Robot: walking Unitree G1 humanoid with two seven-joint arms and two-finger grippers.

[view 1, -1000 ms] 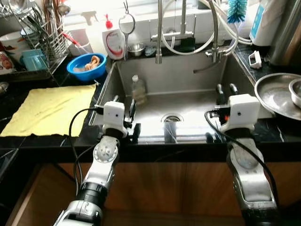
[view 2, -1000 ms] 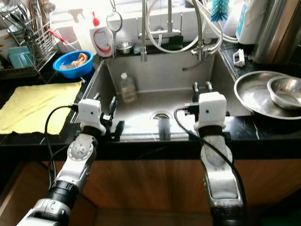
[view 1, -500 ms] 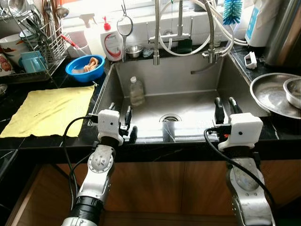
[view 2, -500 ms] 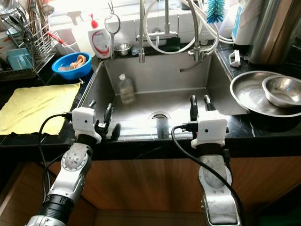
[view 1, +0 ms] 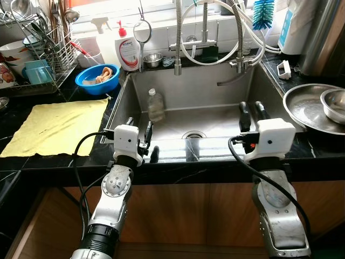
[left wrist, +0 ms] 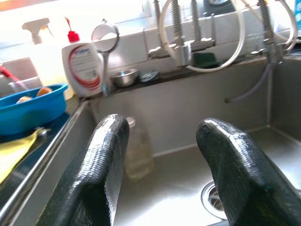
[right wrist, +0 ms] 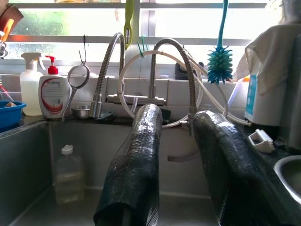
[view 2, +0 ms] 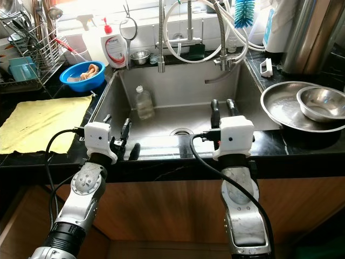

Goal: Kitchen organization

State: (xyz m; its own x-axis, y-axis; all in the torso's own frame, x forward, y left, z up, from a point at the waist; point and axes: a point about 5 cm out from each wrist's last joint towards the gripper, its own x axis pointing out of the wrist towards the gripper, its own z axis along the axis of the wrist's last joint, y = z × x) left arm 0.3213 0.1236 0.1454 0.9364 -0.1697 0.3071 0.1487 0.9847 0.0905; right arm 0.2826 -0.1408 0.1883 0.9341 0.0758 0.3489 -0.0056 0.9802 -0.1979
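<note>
Ahead, bottle [view 1: 156, 104] upright in sink [view 1: 215, 89], beyond claws.

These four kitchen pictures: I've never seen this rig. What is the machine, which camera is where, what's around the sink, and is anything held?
It is a humanoid robot standing at a steel sink. Two pictures come from its head, looking down; two from cameras on its wrists, looking along the black fingers. The left gripper and right gripper reach over the sink's front edge, both open, holding nothing. A clear bottle stands in the sink. On the counter lie a yellow cloth, a blue bowl, a soap bottle, and steel bowls to the right.
</note>
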